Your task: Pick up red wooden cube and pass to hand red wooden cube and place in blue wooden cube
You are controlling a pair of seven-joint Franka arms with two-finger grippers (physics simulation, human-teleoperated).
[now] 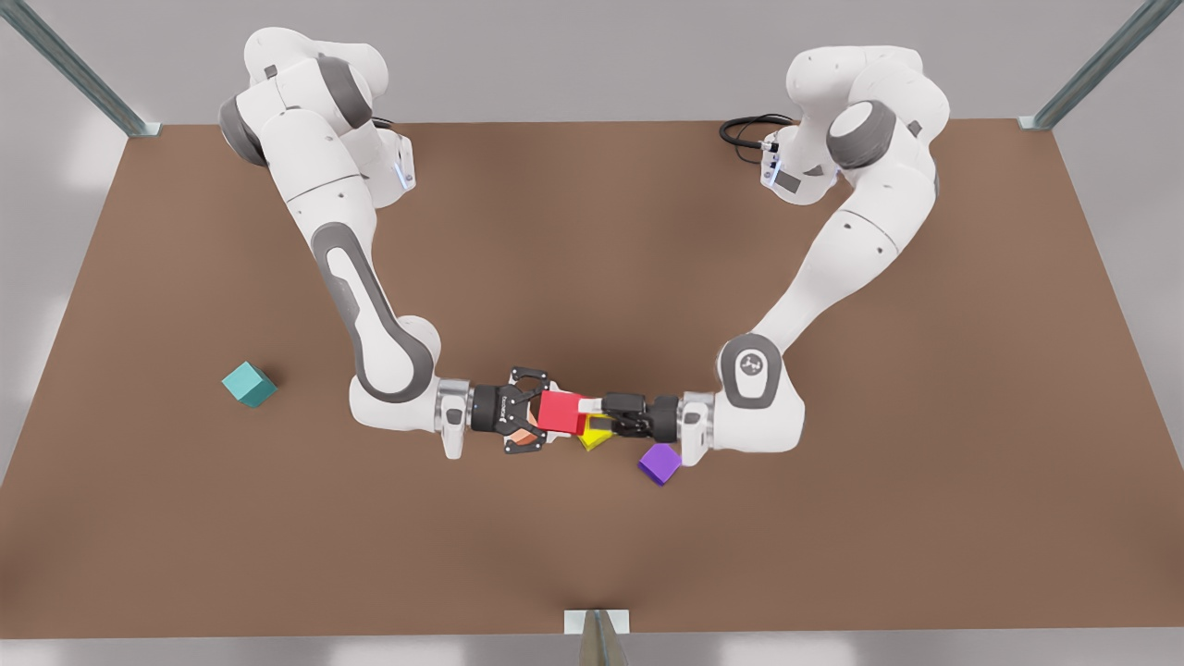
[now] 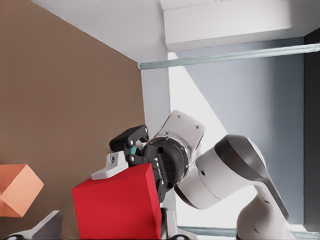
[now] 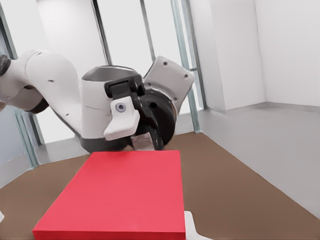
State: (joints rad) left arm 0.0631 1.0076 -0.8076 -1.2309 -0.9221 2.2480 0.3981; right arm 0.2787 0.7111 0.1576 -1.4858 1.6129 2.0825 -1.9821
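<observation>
Matte red and plain-faced, the red cube [image 1: 561,412] hangs above the flat brown table [image 1: 592,231]. Its edges are all equal, so we see no long axis. In the front view its faces sit slightly askew to the line of the two forearms.

The left hand [image 1: 590,412] reaches in from the red cube's front-view right and grips it, one pale fingertip [image 1: 586,404] pressed on its side. From the opposite side the right hand [image 1: 535,412] has its black fingers spread wide, with the cube at their tips.

A salmon cube [image 1: 525,440] lies below the right hand, and a yellow cube [image 1: 594,437] sits just under the red cube. A purple cube [image 1: 659,463] rests near, toward the front view's right. The teal cube [image 1: 249,384] lies well apart, toward the front view's left.
</observation>
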